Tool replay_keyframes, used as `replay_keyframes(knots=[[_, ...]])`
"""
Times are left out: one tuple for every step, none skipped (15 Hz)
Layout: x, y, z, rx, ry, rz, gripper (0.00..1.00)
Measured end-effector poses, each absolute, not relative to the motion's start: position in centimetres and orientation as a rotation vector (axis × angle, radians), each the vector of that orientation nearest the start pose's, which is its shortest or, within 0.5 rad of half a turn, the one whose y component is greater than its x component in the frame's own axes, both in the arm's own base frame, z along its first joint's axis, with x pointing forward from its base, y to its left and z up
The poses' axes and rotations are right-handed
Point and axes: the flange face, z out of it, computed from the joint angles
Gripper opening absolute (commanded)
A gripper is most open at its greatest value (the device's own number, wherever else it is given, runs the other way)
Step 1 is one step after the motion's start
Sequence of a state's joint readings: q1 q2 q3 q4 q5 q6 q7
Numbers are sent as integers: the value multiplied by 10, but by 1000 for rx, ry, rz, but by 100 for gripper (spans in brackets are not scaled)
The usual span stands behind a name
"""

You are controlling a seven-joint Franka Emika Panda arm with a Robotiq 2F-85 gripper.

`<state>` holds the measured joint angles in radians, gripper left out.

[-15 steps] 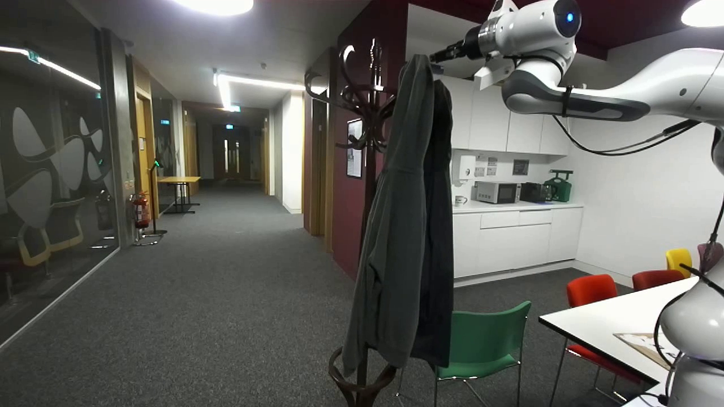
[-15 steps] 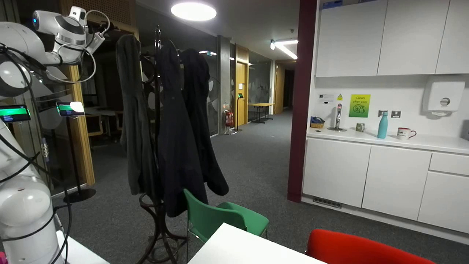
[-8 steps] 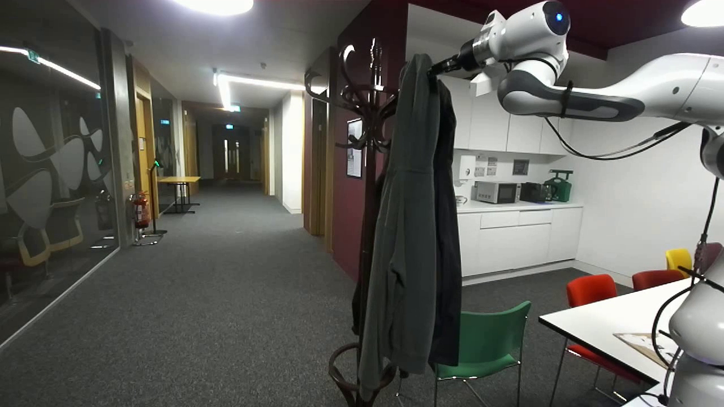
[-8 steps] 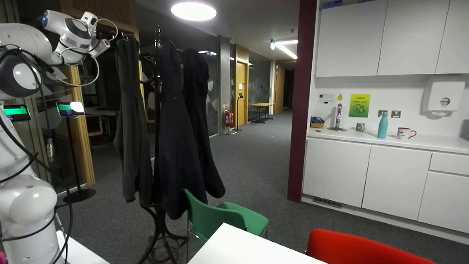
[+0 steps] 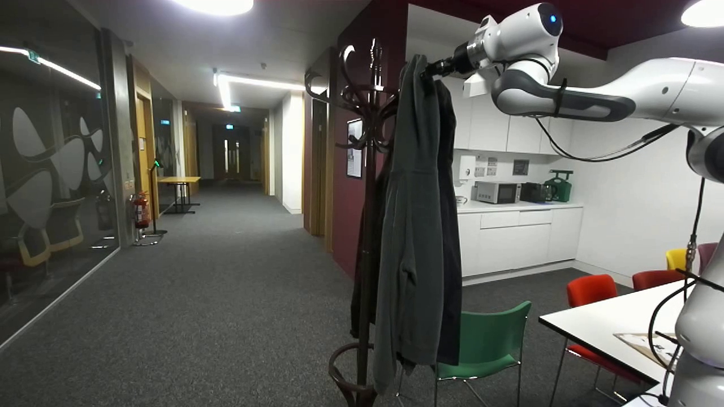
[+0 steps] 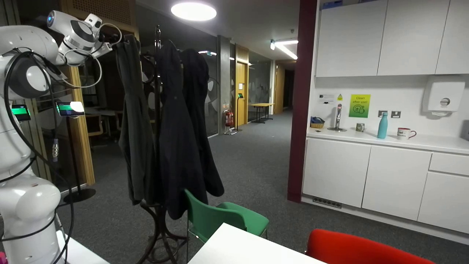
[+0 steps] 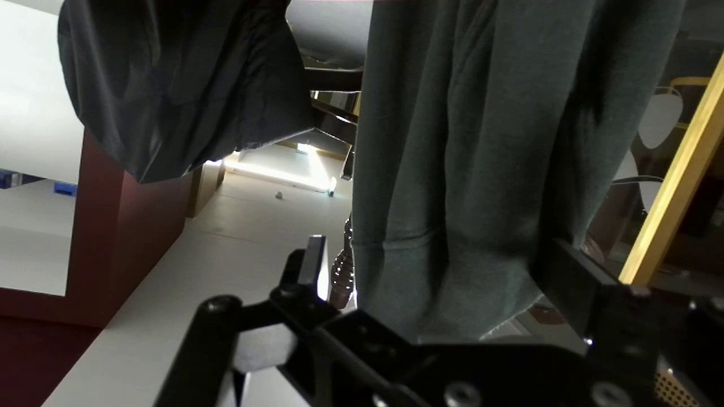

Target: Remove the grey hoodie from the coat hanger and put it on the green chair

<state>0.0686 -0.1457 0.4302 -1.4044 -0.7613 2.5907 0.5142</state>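
We saw the grey hoodie (image 5: 416, 237) hanging long and limp beside the tall, dark coat hanger (image 5: 373, 107), on the three o'clock side of its pole in an exterior view. Its hem hung down near the ringed base; whether a hook bore its weight was hidden from us. A white robot arm (image 5: 650, 85) spanned from three o'clock to the garment's top. In the wrist view we found the fingers (image 7: 311, 264) standing apart, at seven and four o'clock, with the hoodie's dark grey cloth between them. A gap showed beside the seven o'clock finger; at four o'clock the finger overlapped the cloth's edge, and we could not tell whether they touched. The green chair (image 6: 214, 219) stood well apart from the fingers, at five o'clock from the hoodie in both exterior views. Black coats (image 6: 179, 139) hung on the coat hanger's three o'clock side in an exterior view, one partly behind the edge of the chair's back. We noticed a white desk (image 5: 594, 325) at four o'clock, a red chair (image 5: 591, 289) beside it.
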Motion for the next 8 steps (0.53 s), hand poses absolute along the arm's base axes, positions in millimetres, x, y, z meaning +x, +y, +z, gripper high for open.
replay_keyframes(knots=[[428, 284, 900, -2351, -458, -2181, 75], [431, 284, 900, -2351, -458, -2175, 72], [434, 284, 899, -2352, -459, -2172, 67], [438, 284, 897, -2355, -459, -2167, 58], [442, 283, 896, -2358, -459, -2163, 51], [446, 282, 895, -2361, -459, -2162, 43], [449, 281, 895, -2361, -462, -2162, 34], [451, 281, 895, -2360, -470, -2164, 27]])
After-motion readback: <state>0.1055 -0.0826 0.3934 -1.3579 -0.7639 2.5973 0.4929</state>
